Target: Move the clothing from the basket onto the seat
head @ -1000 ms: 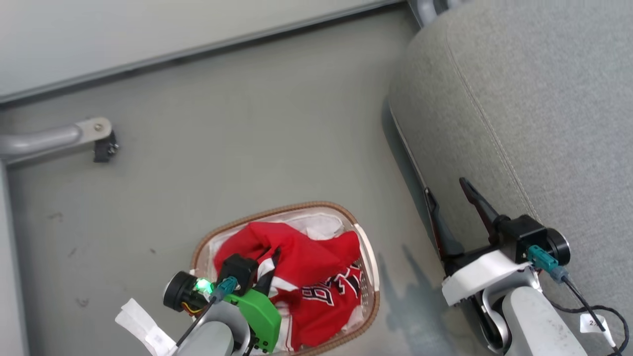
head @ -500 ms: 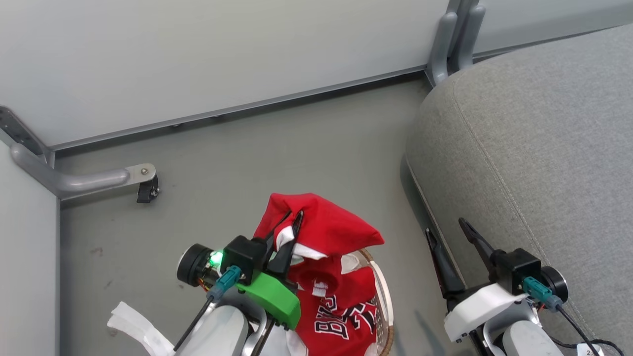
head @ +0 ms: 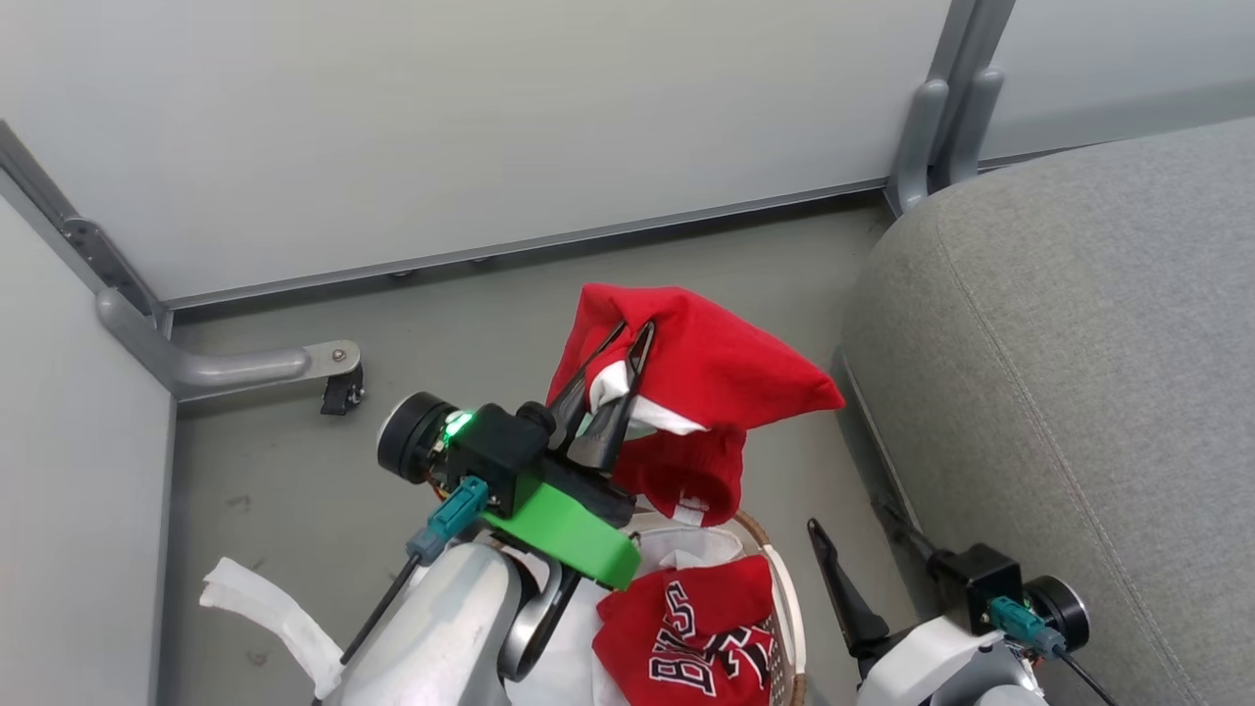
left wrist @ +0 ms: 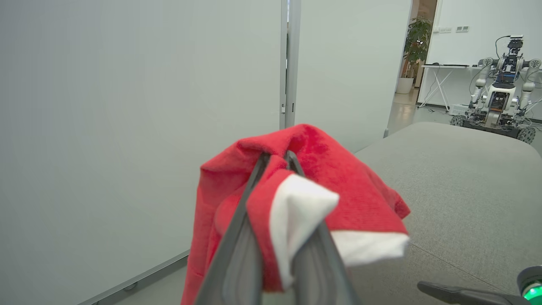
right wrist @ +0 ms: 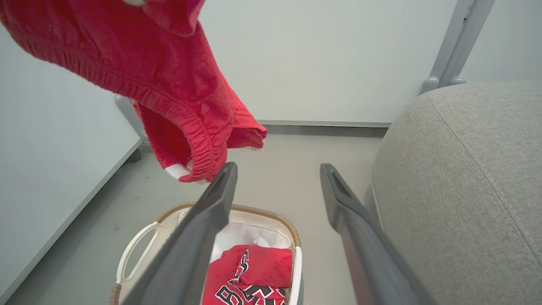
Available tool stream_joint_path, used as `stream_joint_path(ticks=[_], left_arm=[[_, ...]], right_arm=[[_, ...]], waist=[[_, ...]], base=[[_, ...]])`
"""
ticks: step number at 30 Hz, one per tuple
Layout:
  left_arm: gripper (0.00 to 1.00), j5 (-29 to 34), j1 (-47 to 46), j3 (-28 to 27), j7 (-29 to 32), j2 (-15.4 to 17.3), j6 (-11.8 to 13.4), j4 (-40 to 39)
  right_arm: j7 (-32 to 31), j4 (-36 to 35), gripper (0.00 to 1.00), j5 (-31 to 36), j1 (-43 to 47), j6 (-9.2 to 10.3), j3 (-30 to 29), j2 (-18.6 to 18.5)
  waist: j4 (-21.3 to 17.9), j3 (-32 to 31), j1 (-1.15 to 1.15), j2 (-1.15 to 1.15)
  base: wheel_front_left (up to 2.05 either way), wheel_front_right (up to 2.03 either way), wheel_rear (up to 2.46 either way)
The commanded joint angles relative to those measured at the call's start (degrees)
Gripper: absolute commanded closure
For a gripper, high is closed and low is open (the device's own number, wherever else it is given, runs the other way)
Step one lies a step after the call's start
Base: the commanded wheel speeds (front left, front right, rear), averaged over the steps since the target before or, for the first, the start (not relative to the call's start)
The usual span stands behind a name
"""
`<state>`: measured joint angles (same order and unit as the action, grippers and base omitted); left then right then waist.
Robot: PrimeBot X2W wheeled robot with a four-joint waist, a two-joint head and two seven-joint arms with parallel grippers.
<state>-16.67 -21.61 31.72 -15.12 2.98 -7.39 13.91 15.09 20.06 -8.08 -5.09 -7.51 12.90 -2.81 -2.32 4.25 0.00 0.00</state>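
Well, the left gripper (head: 635, 328) has come up since half a second ago, and the red garment (head: 716, 363) with it. Back then the cloth hung low against the jersey (head: 686, 628); now its hem dangles clear above the basket (head: 787, 608), with a strip of white lining (head: 686, 549) showing between the two. The whole head view has shifted as well, so the head itself has moved.

In the left wrist view the two dark fingers (left wrist: 237, 237) are pinched together on a fold of the red garment (left wrist: 338, 169), white trim bunched between them. The cloth droops to either side of the left gripper (left wrist: 277, 156), and the grey seat (left wrist: 465, 169) lies beyond it, to the right.

From the right wrist view, the red garment (right wrist: 169, 76) hangs in the air above the basket (right wrist: 271, 214), where the jersey (right wrist: 254, 271) lies crumpled on the lining. The right gripper (right wrist: 278, 167) holds nothing, its fingers spread wide, just beside the seat (right wrist: 465, 169) edge.
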Motion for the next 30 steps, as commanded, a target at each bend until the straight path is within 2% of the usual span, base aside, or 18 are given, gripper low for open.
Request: stream_joint_path(ticks=[1,15,30], left_arm=[[1.00,-0.4,-1.2,0.4,0.0,0.1,-0.2,-0.4],[1.00,-2.9,-4.0,6.2,-0.1,0.0,-0.2,-0.6],[1.00,-5.8,-6.8,11.8,-0.1,-0.1,-0.2,-1.9]], right_arm=[[0.1,0.4,0.00,0.4,0.0,0.04,0.9,-0.2],[0.1,4.1,0.00,-0.1,-6.7,0.04,6.9,-0.2],[0.1,10.9,0.00,1.0,-11.6,0.04,6.4,-0.2]], waist=[[1.1,0.0,0.00,0.00],[7.5,1.3,0.00,0.00],[13.5,2.4,0.00,0.00]], base=[[0.00,0.00,0.00],[0.00,0.00,0.00],[0.00,0.00,0.00]])
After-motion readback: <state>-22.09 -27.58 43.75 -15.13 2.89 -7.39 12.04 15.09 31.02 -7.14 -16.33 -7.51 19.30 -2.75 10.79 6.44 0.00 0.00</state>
